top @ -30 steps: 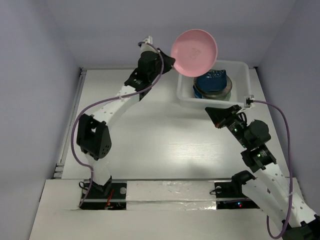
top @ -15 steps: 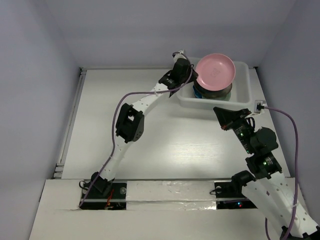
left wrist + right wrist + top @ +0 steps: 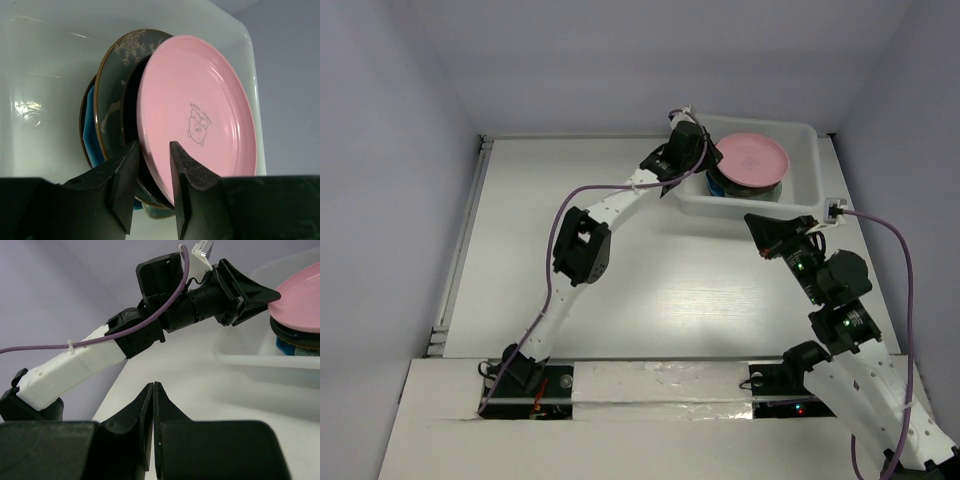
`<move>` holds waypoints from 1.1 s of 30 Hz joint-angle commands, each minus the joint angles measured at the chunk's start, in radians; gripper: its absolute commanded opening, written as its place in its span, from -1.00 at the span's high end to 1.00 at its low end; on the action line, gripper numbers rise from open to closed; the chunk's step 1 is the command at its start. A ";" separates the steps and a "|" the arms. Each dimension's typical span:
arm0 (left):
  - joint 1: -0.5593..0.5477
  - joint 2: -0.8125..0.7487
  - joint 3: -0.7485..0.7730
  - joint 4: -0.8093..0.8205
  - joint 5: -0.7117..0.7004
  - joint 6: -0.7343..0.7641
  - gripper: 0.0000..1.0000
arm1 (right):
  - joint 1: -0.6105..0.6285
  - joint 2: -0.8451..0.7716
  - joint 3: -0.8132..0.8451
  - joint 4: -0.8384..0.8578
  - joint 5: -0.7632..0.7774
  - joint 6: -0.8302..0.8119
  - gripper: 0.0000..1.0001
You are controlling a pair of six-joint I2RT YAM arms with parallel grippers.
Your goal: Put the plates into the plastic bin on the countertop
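A plain white counter (image 3: pixel 620 260) sits between pale lilac walls (image 3: pixel 400 120). At the upper right, the plastic bin (image 3: pixel 808 135) holds a stack of plates (image 3: pixel 107 100) topped by the pink plate (image 3: pixel 753 158). The left gripper (image 3: pixel 154 185), at the bin's left wall, stands slightly parted astride the pink plate's rim. The right gripper (image 3: pixel 153 390), pinched closed and empty, hovers over the counter just below the bin.

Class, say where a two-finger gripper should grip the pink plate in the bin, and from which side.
Likely the pink plate by its rim, from the left of the bin: atop the stack, only its thin exposed edge fits between fingers.
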 commanded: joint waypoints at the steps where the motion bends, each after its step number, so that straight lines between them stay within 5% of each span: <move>1: -0.005 -0.093 -0.009 0.058 0.009 0.008 0.44 | 0.008 -0.006 0.005 0.018 0.025 -0.014 0.84; 7: -0.005 -0.119 -0.015 0.050 -0.003 0.036 0.36 | 0.008 -0.034 0.016 -0.011 0.069 -0.024 0.79; 10: -0.005 -0.186 -0.062 0.087 -0.009 0.065 0.11 | 0.008 -0.035 0.024 -0.027 0.071 -0.026 0.69; 14: -0.015 -0.345 -0.189 0.176 -0.078 0.177 -0.21 | 0.008 -0.052 0.043 -0.053 0.088 -0.028 0.42; 17: -0.024 -0.502 -0.314 0.225 -0.170 0.250 -0.44 | 0.008 -0.076 0.080 -0.100 0.121 -0.035 -0.05; 18: -0.024 -0.590 -0.396 0.237 -0.199 0.284 -0.48 | 0.008 -0.086 0.103 -0.123 0.132 -0.037 -0.41; 22: -0.033 -0.865 -0.735 0.375 -0.221 0.309 -0.68 | 0.008 -0.142 0.157 -0.200 0.203 -0.049 -0.96; 27: -0.033 -1.257 -1.212 0.438 -0.216 0.289 -0.84 | 0.008 -0.225 0.172 -0.274 0.260 -0.057 -0.98; 33: -0.033 -1.635 -1.567 0.288 -0.288 0.272 -0.86 | 0.008 -0.283 0.140 -0.384 0.322 -0.061 -0.96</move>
